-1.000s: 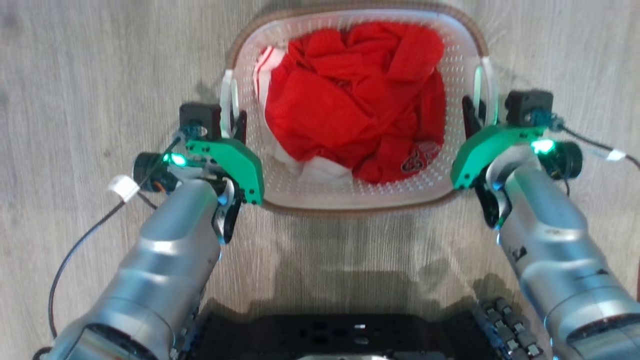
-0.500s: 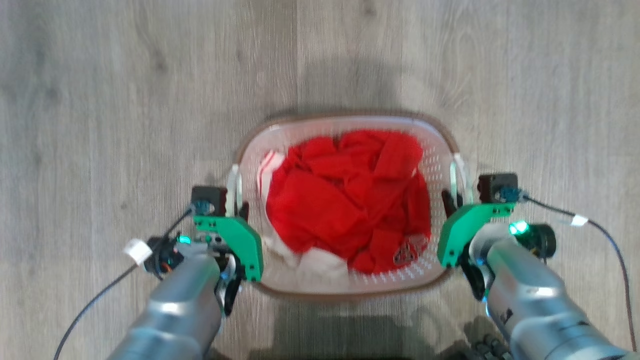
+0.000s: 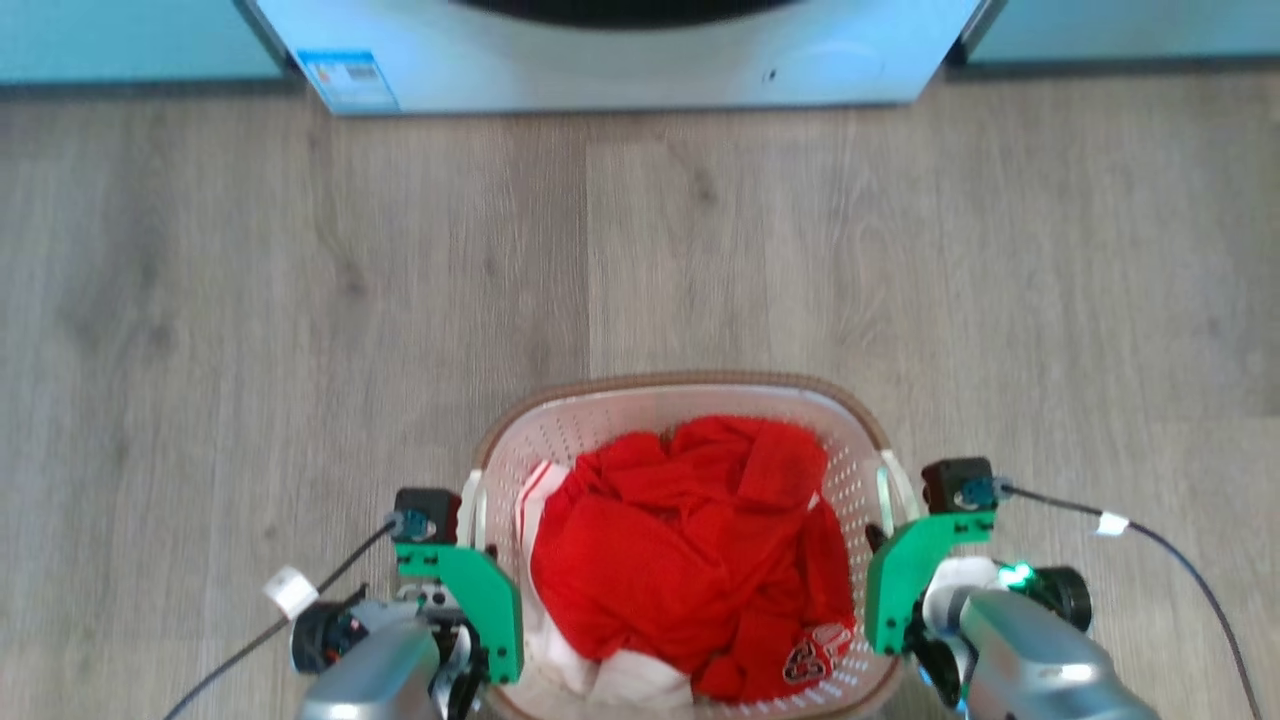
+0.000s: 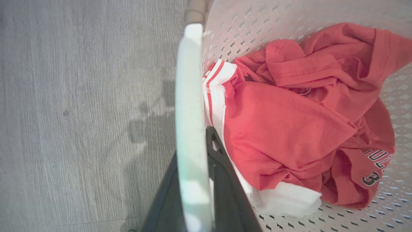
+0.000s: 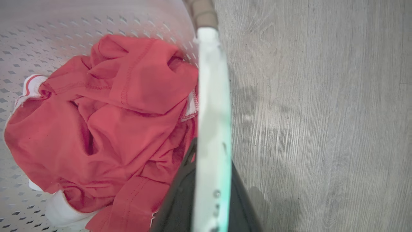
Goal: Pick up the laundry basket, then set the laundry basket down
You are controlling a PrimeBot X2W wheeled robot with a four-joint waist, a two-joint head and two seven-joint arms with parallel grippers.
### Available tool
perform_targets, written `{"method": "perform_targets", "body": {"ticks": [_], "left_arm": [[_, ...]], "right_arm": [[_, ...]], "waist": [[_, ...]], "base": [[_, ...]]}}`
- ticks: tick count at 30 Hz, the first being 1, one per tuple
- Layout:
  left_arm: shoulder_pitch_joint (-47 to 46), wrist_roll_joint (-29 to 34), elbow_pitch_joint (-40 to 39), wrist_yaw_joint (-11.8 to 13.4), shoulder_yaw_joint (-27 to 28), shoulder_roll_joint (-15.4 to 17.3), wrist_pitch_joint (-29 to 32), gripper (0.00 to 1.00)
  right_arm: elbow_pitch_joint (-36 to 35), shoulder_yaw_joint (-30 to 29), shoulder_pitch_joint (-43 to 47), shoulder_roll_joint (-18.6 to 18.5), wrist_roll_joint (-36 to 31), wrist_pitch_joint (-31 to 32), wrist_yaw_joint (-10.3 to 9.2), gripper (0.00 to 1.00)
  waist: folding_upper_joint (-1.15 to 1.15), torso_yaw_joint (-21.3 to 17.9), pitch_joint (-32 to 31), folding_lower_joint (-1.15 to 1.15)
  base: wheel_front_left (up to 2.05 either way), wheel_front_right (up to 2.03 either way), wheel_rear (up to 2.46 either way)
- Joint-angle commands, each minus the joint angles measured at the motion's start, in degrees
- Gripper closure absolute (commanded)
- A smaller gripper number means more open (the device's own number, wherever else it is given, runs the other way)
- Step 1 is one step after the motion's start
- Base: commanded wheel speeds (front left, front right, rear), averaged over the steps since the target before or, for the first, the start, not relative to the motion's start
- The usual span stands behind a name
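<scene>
1. Head view: the laundry basket (image 3: 680,384) sits low in the middle of the picture, over a grey wood-grain floor (image 3: 300,300). It is well apart from the white appliance (image 3: 620,50) along the top edge. A heap of red clothing (image 3: 680,560) with some white trim fills it. The left gripper (image 3: 476,548) is at the basket's left side and the right gripper (image 3: 885,535) at its right side, each at a white handle. Whether the base touches the floor I cannot tell.

2. Left wrist view: the left handle (image 4: 190,112) runs up from the bottom edge. The two dark fingers (image 4: 222,167) are closed on it, one on each side of the white strip. The red clothing lies to the right inside the perforated wall, with a printed number on one fold. Bare floor lies to the left.

3. Right wrist view: the right handle (image 5: 214,112) rises the same way. This arm's fingers (image 5: 180,193) are clamped on it from both sides. The clothing lies to the left and floor to the right. The brown rim band meets the handle's top end.
</scene>
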Motion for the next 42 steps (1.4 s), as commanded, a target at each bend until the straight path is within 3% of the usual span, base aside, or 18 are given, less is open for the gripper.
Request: {"method": "perform_targets", "body": {"ticks": [1,22,42], "left_arm": [[0.9,-0.5,0.3,0.1,0.3,1.6,-0.2,1.0],[5.7,-5.1,3.1,-0.7,-4.1,1.6,1.1,1.0],[4.7,-7.6,3.1,0.3,-6.1,1.6,1.1,1.0]], "right_arm": [[-0.3,2.2,1.9,-0.4,0.8,0.2,0.07,1.0],[0.3,12.3,6.2,-0.4,9.7,1.5,0.07,1.0],[2.0,16.5,4.7,-0.4,13.6,0.5,0.07,1.0]], "waist": [[0.0,-0.5,-4.2,0.01],[0.0,-2.5,-18.5,0.01],[0.0,-2.6,-19.7,0.01]], "base": [[0.0,0.0,0.0],[0.0,0.0,0.0],[0.0,0.0,0.0]]}}
